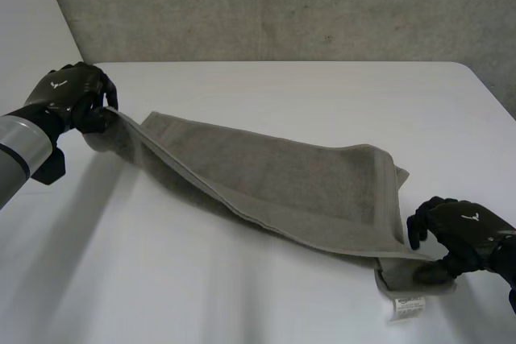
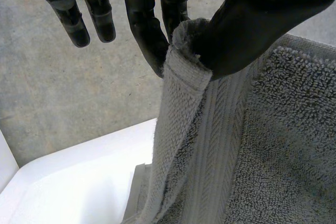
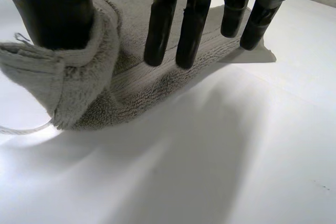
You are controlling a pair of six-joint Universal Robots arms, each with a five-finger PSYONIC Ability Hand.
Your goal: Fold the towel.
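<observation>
While the head view shows the grey towel (image 1: 282, 179) stretched over the white surface (image 1: 242, 296) before a grey wall (image 1: 282, 6), the left wrist view shows the left hand (image 1: 68, 94) with its fingers (image 2: 147, 35) clamping the raised far corner. The right hand (image 1: 463, 231) is open at the near corner low on the surface, thumb (image 3: 58, 9) pressed into the cloth.

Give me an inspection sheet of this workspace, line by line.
Surface: white table.
Job's things: grey towel stretched between the hands, left end lifted; label at its right corner.
Clutter: nothing seen.
Hands: left hand pinches the towel's far left corner; right hand is open at the near right corner, low by the table.
Cables: nothing seen.
Surroundings: grey wall behind the table.
</observation>
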